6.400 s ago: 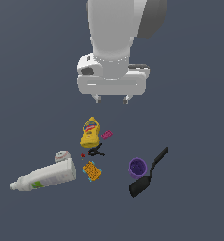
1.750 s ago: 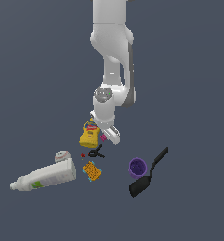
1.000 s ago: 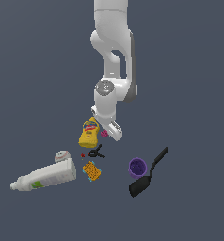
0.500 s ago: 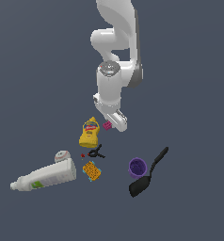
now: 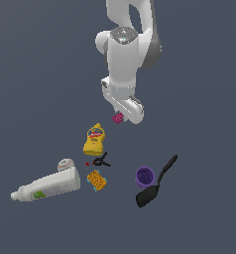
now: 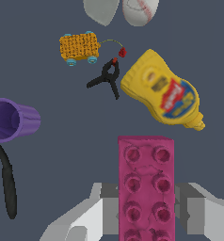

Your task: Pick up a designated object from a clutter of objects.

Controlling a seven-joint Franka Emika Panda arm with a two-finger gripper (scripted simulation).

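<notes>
Fingers [image 6: 147, 212] clamped on the magenta brick [image 6: 146, 188], one pad on each long side, studs facing the wrist camera. In the exterior view the brick [image 5: 118, 117] pokes out under the arm's hand, up off the worktop [image 5: 199, 124] and clear of the clutter.

Below it on the worktop: yellow mustard bottle [image 5: 94, 140] lying on its side, nearest to the brick. Just beside the bottle's base, black clamp [image 5: 101, 161] with a small red bit next to it. Orange toy cart near the clamp. Baseball [image 5: 65, 164] touching or just beside the large white bottle [image 5: 46, 185], which lies on its side toward the exterior view's left. Purple cup [image 5: 145, 175] upright toward the exterior view's right, black spatula [image 5: 155, 182] right against it; contact hard to confirm.

Wrist view shows the same set: mustard bottle [image 6: 164, 92], clamp [image 6: 107, 79], toy cart, cup [image 6: 11, 119], baseball [image 6: 140, 10].
</notes>
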